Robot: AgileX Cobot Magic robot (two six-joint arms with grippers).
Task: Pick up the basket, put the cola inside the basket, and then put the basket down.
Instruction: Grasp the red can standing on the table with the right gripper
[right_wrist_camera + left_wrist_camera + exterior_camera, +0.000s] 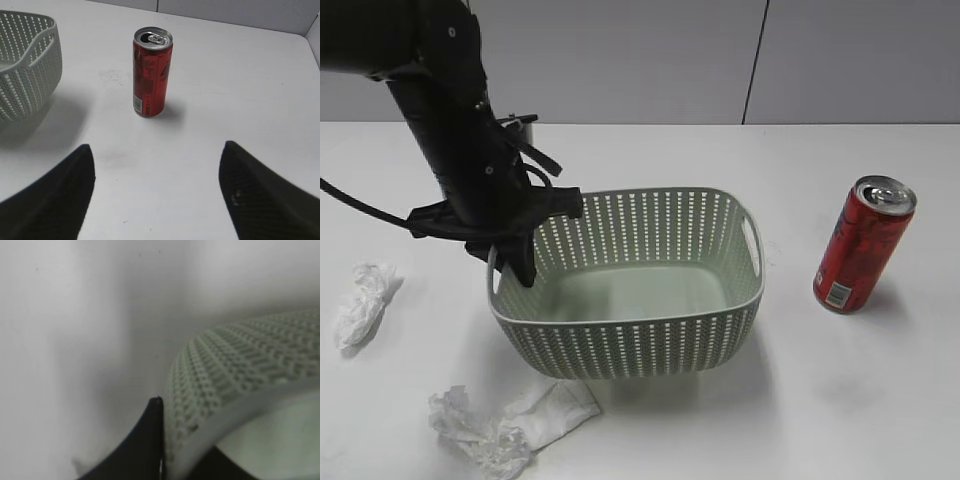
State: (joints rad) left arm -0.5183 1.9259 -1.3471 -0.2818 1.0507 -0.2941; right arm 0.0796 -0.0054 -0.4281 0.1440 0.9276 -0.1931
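Crumpled white tissue lay nearest the exterior camera on the white tabletop, with a second wad off to the left. Behind them sat the basket, empty, its left rim taken by the left claw: one dark finger reached down inside the wall and the left wrist view showed a finger pressed against the woven outer face, so the claw looked clamped on that rim. Whether the basket was already clear of the tabletop could not be told; the shadow beneath it hinted at a slight lift on the near side.

Well to the right stood the cola, upright and apart from the basket, its silver top with the pull-tab showing. In the right wrist view the can stood ahead and a little left of centre, between the two fingers of the right claw, which were spread wide and holding nothing.

As a judgement, the basket should be light and fairly stiff, though a thin plastic wall pinched at one edge may flex and let the far side sag, so a grip close by the cut-out handle would steady it. The can's thin, smooth aluminium wall could slip or dent; a mid-height hold across the body, squeezed gently, seemed safest
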